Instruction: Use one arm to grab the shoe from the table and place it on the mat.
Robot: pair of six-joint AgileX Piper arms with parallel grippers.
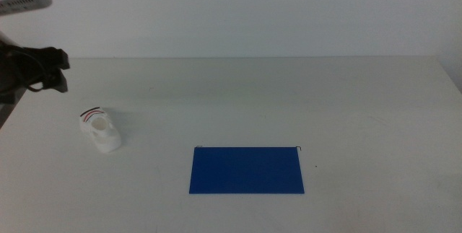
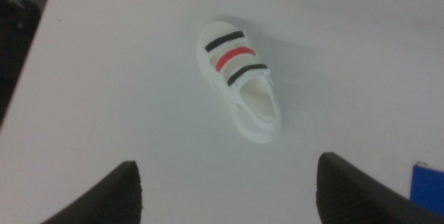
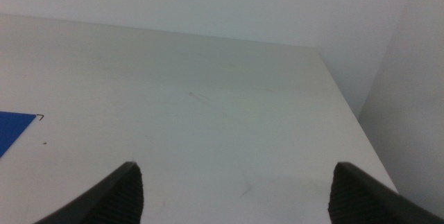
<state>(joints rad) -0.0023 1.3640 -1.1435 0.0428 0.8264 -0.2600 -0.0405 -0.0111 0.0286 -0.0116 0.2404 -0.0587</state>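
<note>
**Left arm staged over shoe, nothing gripped**

Table (image 1: 289,96): plain white, matte, faint scuffs, no clutter. Pale wall behind the far edge; table's right edge shows in right wrist view with a blank wall beyond.

Mat (image 1: 247,169): flat, dark blue, near-centre, long side across. Well apart from shoe, to its right and slightly nearer. Blue corner also in both wrist views.

Left arm (image 1: 29,74): in from far left, raised, beyond and left of shoe. Probably chosen because the shoe sits on its side of the table.

Left gripper (image 2: 225,186): jaws spread wide, empty, above table. Shoe lies ahead of the gap, not between the jaws, no contact. Looks like pre-grasp staging.

Right gripper (image 3: 232,189): out of middle view, waiting on the right; jaws wide apart, empty, bare table ahead.

Shoe (image 1: 99,129): left side, upright on sole, strapped toe toward far-left, open heel toward near-right. Lies diagonally, so jaws likely need turning to close across its width.
</note>
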